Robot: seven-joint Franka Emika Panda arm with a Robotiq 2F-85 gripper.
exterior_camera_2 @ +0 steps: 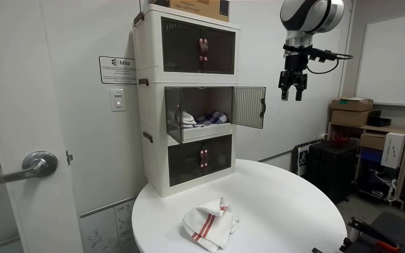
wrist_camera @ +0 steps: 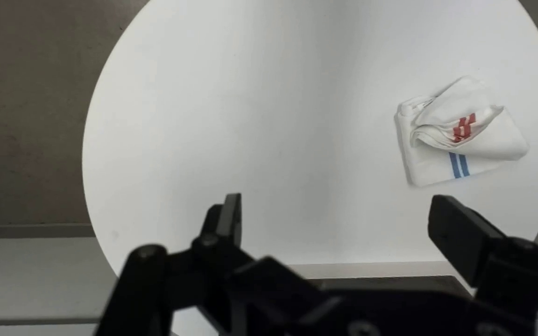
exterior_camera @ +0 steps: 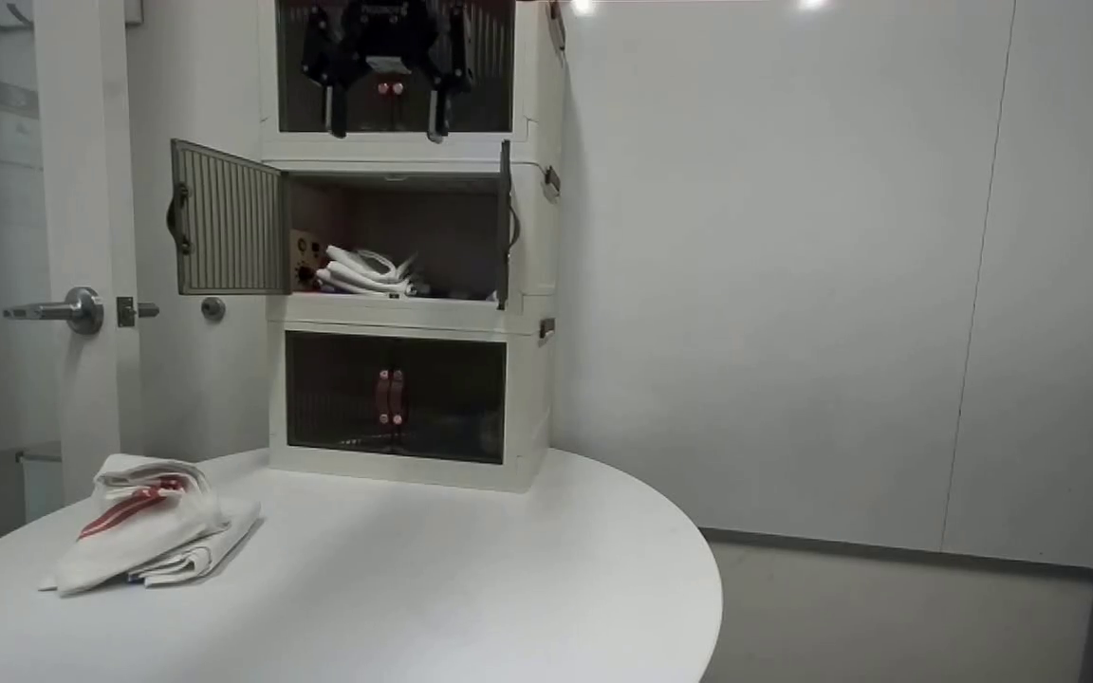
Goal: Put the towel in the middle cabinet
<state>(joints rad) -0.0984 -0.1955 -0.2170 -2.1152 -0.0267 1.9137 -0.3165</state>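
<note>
A white towel with red stripes [exterior_camera: 143, 522] lies crumpled on the round white table; it also shows in an exterior view [exterior_camera_2: 209, 223] and in the wrist view [wrist_camera: 477, 126]. A folded white layer with blue stripes [wrist_camera: 430, 168] lies under it; I cannot tell whether it is a separate towel. The middle cabinet [exterior_camera: 395, 309], also in an exterior view [exterior_camera_2: 207, 131], has both doors open. White folded cloths [exterior_camera: 366, 273] and a blue checked cloth [exterior_camera_2: 214, 117] are inside. My gripper [exterior_camera: 385, 133] is open and empty, high above the table, also in an exterior view [exterior_camera_2: 291, 97] and the wrist view [wrist_camera: 334, 212].
The open doors [exterior_camera: 231, 223] [exterior_camera_2: 249, 107] stick out from the cabinet stack. The top cabinet [exterior_camera_2: 199, 45] and bottom cabinet [exterior_camera_2: 200, 160] are shut. A cardboard box [exterior_camera_2: 202, 8] sits on top of the stack. A room door with a lever handle [exterior_camera: 63, 311] stands beside the table [exterior_camera_2: 276, 211].
</note>
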